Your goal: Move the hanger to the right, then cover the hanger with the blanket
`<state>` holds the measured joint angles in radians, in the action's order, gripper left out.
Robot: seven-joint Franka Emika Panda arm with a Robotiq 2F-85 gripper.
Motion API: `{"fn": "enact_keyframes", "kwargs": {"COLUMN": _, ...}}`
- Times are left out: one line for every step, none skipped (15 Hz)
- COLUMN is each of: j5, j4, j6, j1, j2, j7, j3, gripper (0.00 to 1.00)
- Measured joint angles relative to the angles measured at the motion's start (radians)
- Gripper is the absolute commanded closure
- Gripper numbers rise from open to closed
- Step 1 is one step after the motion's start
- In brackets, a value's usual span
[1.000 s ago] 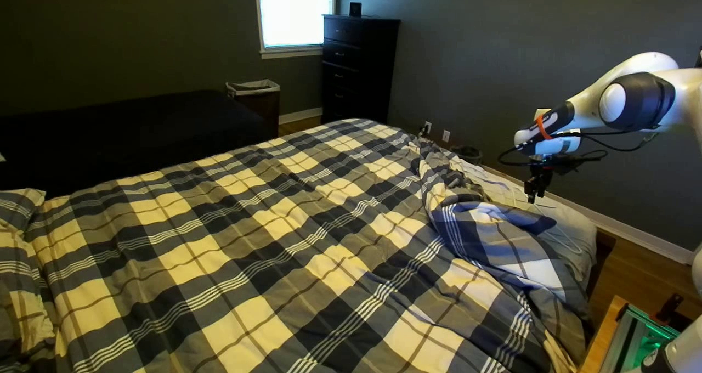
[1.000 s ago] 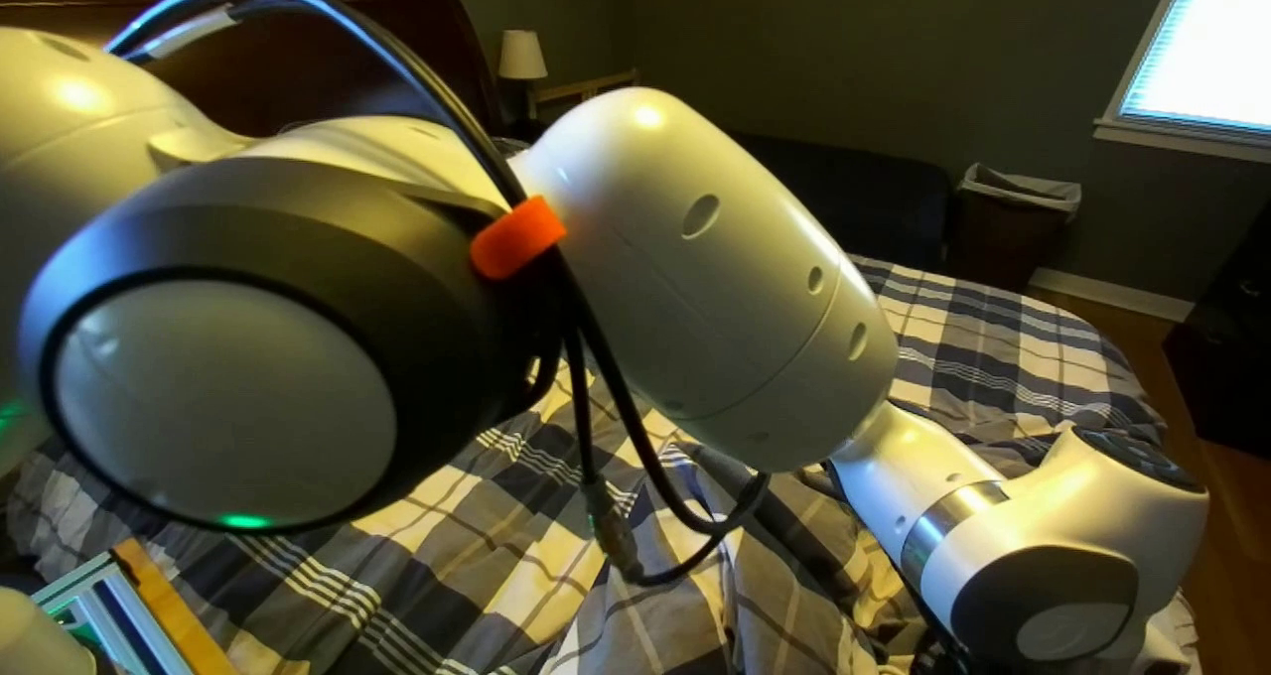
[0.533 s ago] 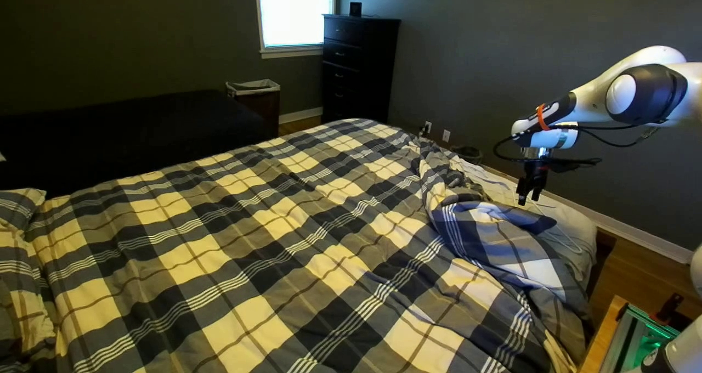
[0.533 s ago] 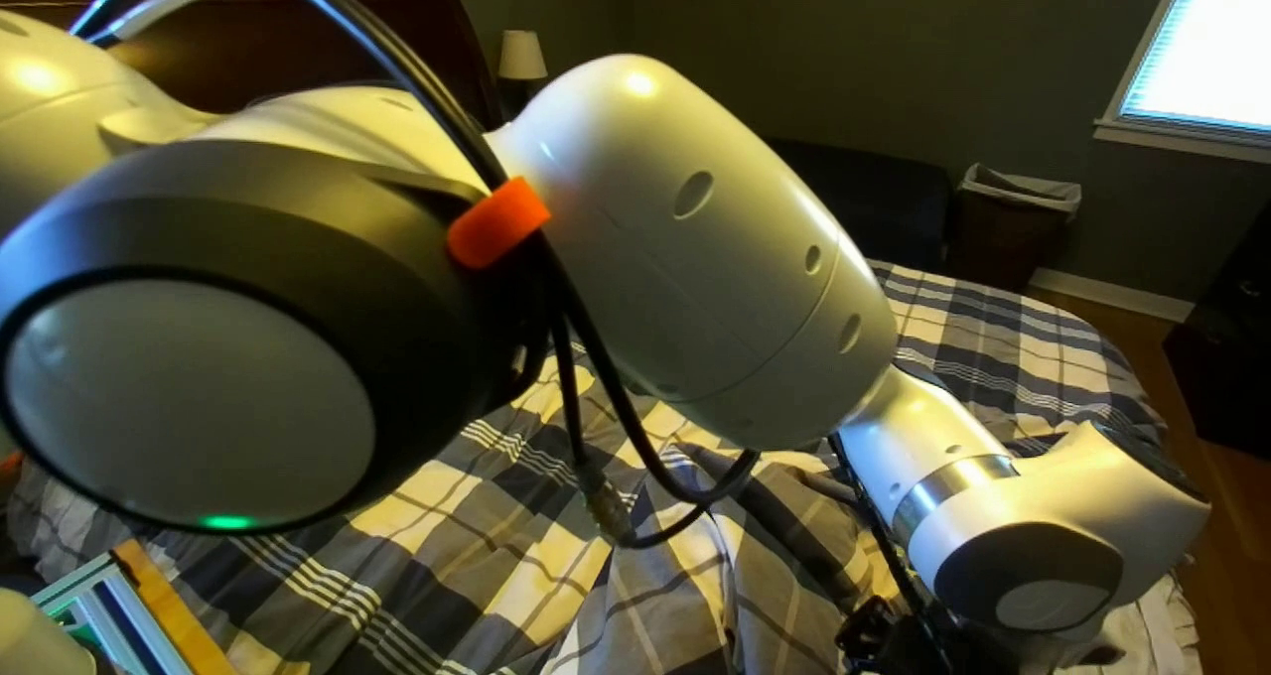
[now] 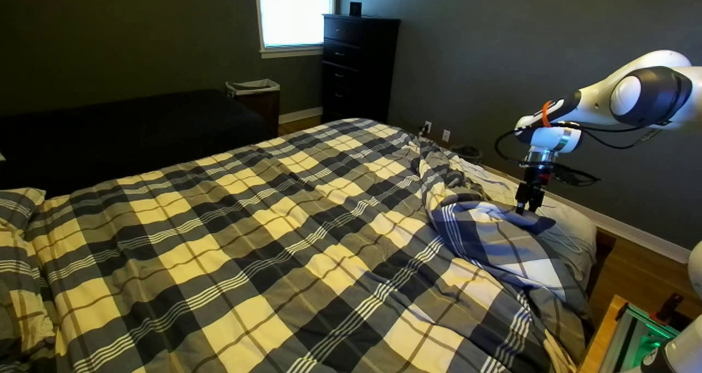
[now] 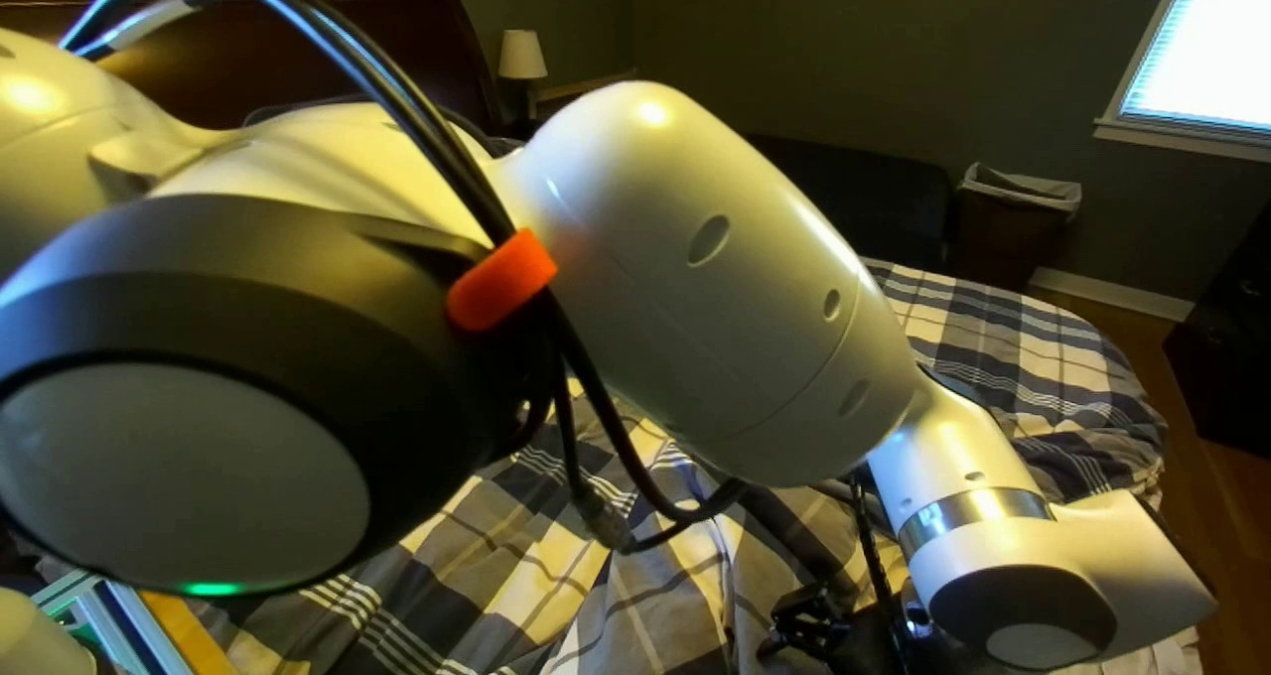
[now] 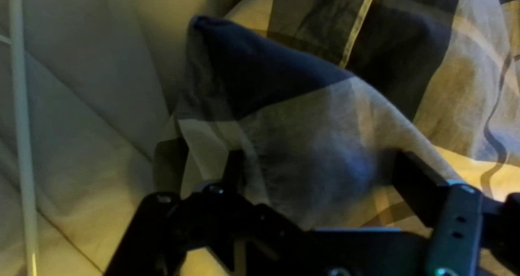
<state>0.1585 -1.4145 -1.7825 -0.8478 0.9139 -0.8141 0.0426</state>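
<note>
The plaid blanket (image 5: 285,225) spreads over the bed in both exterior views (image 6: 993,357). Its folded corner lies near the bed's end and fills the middle of the wrist view (image 7: 292,105). My gripper (image 5: 527,207) points down at this corner; it also shows at the bottom of an exterior view (image 6: 809,623). In the wrist view the gripper (image 7: 321,174) is open, with blanket fabric between its fingers. Whether the fingertips touch it I cannot tell. The thin white hanger (image 5: 579,250) lies on the pale sheet beside the corner. One bar of the hanger (image 7: 22,105) runs down the wrist view's left edge.
The pale sheet (image 5: 576,219) ends at the bed's edge, near the grey wall. A wood-edged stand (image 5: 603,329) is by the robot base. A dark dresser (image 5: 359,66) and a laundry basket (image 5: 255,96) stand beyond the bed.
My gripper has moved across to the blanket's folded corner in an exterior view. The gripper's height is about the same. The blanket and hanger look unmoved.
</note>
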Motion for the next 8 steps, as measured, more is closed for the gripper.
{"fn": "enact_keyframes", "kwargs": {"j5": 0.010, "j4": 0.001, "j6": 0.010, "j1": -0.004, "j2": 0.003, "j7": -0.006, "j3": 0.000, "gripper": 0.47}}
{"fn": "enact_keyframes", "kwargs": {"j5": 0.016, "j4": 0.002, "j6": 0.012, "j1": -0.007, "j2": 0.003, "j7": -0.013, "j3": 0.000, "gripper": 0.54}}
{"fn": "enact_keyframes", "kwargs": {"j5": 0.019, "j4": 0.002, "j6": 0.012, "j1": -0.012, "j2": 0.002, "j7": -0.019, "j3": 0.000, "gripper": 0.62}}
{"fn": "enact_keyframes", "kwargs": {"j5": 0.019, "j4": 0.002, "j6": 0.009, "j1": -0.016, "j2": -0.001, "j7": -0.027, "j3": 0.000, "gripper": 0.69}}
{"fn": "enact_keyframes", "kwargs": {"j5": 0.019, "j4": 0.002, "j6": 0.004, "j1": -0.020, "j2": -0.008, "j7": -0.038, "j3": 0.001, "gripper": 0.78}}
{"fn": "enact_keyframes", "kwargs": {"j5": 0.019, "j4": 0.000, "j6": -0.007, "j1": -0.022, "j2": -0.017, "j7": -0.051, "j3": 0.002, "gripper": 0.85}}
{"fn": "enact_keyframes", "kwargs": {"j5": 0.019, "j4": -0.004, "j6": -0.025, "j1": -0.025, "j2": -0.030, "j7": -0.065, "j3": 0.002, "gripper": 0.92}}
{"fn": "enact_keyframes", "kwargs": {"j5": 0.019, "j4": -0.010, "j6": -0.045, "j1": -0.027, "j2": -0.045, "j7": -0.083, "j3": 0.002, "gripper": 0.99}}
